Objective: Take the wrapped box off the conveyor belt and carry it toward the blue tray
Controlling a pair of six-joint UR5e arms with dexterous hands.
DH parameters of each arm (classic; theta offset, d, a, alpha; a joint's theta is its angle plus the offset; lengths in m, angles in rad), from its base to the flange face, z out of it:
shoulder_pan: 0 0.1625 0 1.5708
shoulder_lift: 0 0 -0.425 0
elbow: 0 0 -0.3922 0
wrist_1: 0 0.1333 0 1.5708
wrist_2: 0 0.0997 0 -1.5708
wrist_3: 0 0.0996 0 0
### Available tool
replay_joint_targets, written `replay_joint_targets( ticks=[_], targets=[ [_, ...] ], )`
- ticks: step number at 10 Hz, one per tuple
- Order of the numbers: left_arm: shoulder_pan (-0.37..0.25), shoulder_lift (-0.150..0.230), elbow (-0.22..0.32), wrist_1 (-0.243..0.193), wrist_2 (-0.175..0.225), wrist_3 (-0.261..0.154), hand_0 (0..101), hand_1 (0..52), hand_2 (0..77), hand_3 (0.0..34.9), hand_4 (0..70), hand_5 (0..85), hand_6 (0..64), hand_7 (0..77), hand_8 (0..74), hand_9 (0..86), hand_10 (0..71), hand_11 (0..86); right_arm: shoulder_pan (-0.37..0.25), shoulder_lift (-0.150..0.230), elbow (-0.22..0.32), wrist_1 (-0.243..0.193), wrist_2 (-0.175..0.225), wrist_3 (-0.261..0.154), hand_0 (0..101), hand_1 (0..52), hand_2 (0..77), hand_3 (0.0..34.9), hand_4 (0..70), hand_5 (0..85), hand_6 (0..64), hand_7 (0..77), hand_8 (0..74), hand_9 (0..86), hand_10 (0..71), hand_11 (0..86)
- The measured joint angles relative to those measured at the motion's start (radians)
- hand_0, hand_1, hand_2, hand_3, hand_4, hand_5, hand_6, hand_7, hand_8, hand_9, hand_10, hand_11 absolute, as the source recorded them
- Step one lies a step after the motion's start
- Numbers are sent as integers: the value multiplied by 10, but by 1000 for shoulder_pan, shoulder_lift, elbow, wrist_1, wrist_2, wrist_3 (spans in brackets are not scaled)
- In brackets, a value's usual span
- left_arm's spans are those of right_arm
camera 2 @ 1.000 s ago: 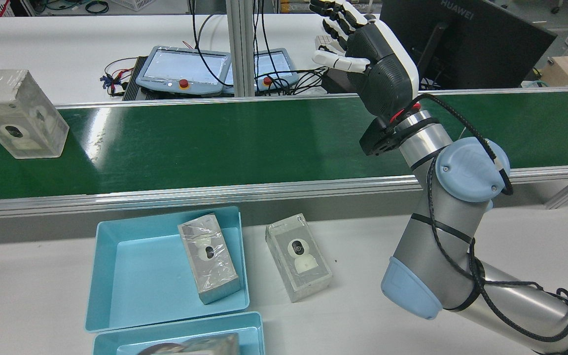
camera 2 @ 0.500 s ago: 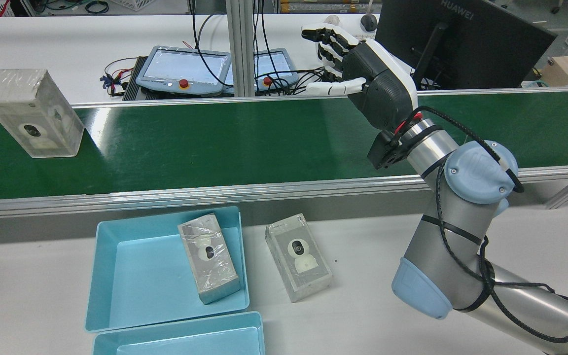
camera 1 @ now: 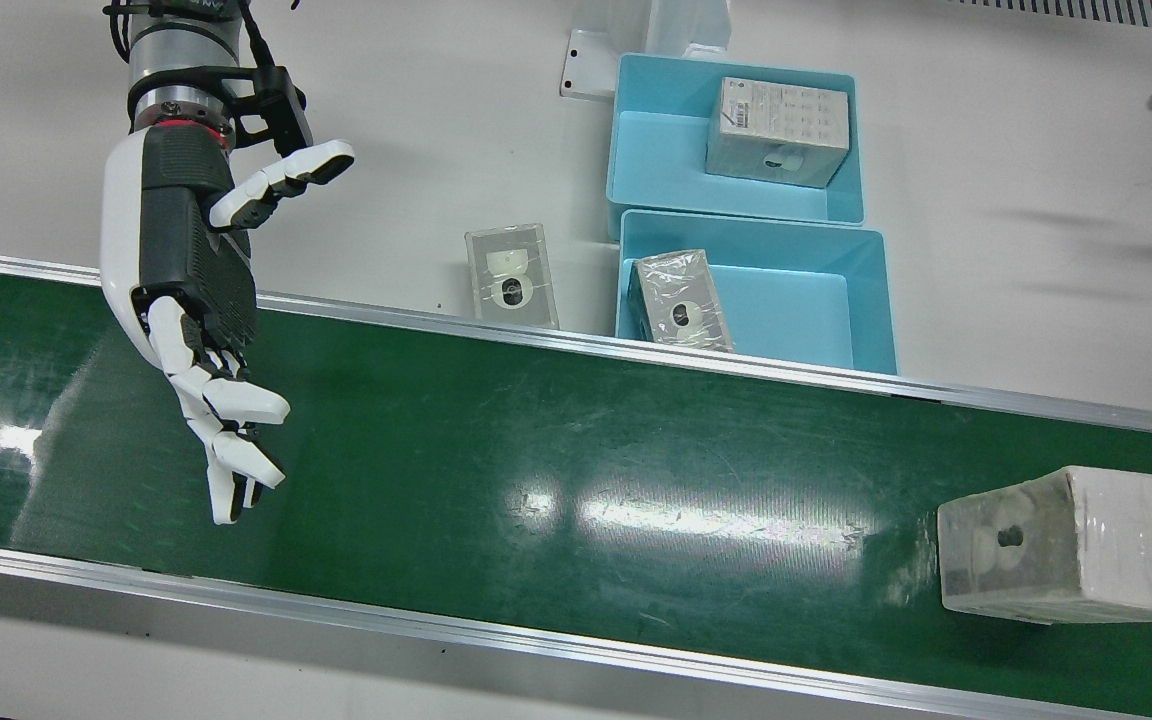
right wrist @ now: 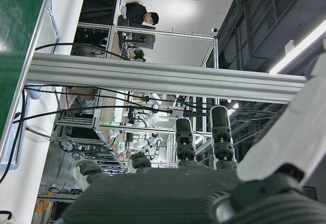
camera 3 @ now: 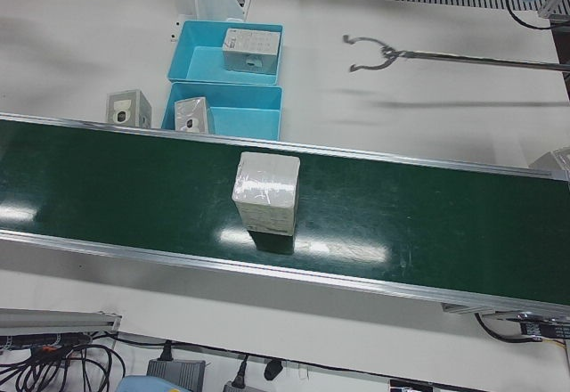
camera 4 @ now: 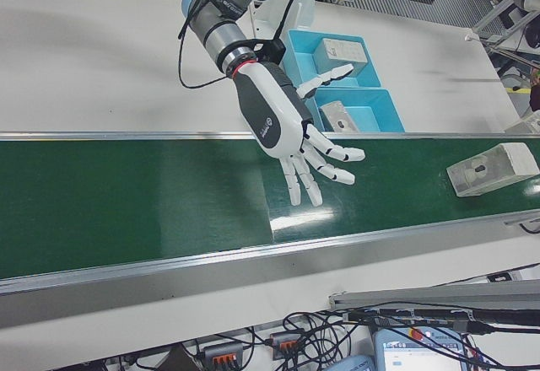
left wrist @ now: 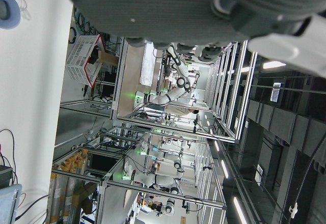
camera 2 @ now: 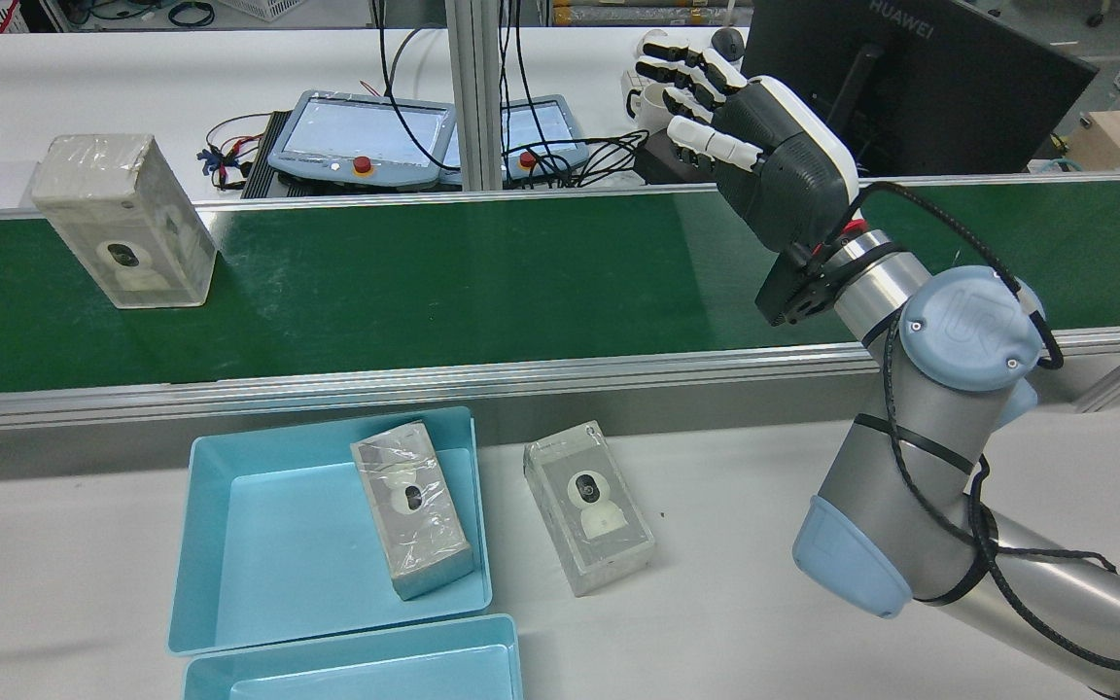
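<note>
A plastic-wrapped box (camera 2: pixel 122 224) showing a white camera stands upright on the green conveyor belt (camera 2: pixel 482 282), at the left in the rear view. The same wrapped box (camera 1: pixel 1066 545) is at the lower right in the front view. My right hand (camera 2: pixel 764 146) hangs open above the belt, far to the box's right, fingers spread and holding nothing. That right hand (camera 1: pixel 191 300) sits at the front view's left. The blue tray (camera 2: pixel 229 544) lies on the white table below the belt. My left hand (left wrist: pixel 168 10) shows only as a palm edge in its own view, with nothing in it.
A wrapped box (camera 2: pixel 411 520) lies in the blue tray, and another (camera 2: pixel 587 506) lies on the table beside it. A second blue tray (camera 2: pixel 346 671) adjoins the first. Teach pendants (camera 2: pixel 366 141), cables and a monitor (camera 2: pixel 910 78) stand beyond the belt.
The wrapped box has travelled to the right along the belt. My right hand and arm have shifted rightward over the belt, staying open.
</note>
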Motion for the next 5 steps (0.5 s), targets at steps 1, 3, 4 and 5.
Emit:
replay_joint_targets(
  ticks=[1,3,4,5],
  targets=[
    [0,0,0,0,0,0,0,0,11,0,0,5,5,5,5,0,5,0,-1,-2,3,0,0,0,355,60,125,301,60,267,0,202,0,38,11,11],
    [0,0,0,0,0,0,0,0,11,0,5,5,5,5,0,5,5,0,-7,1,-1,1,0,-1,355,60,125,301,60,267,0,202,0,38,11,11],
    [0,0,0,0,0,0,0,0,11,0,5,5,5,5,5,0,0,0,-8,2,-3,1,0,-1,355,71,136,301,76,273,0,202,0,38,11,11],
    [0,0,0,0,0,0,0,0,11,0,5,5,5,5,5,0,0,0,-9,3,-1,0,0,-1,356,71,147,301,82,273,0,202,0,38,11,16]
  ],
)
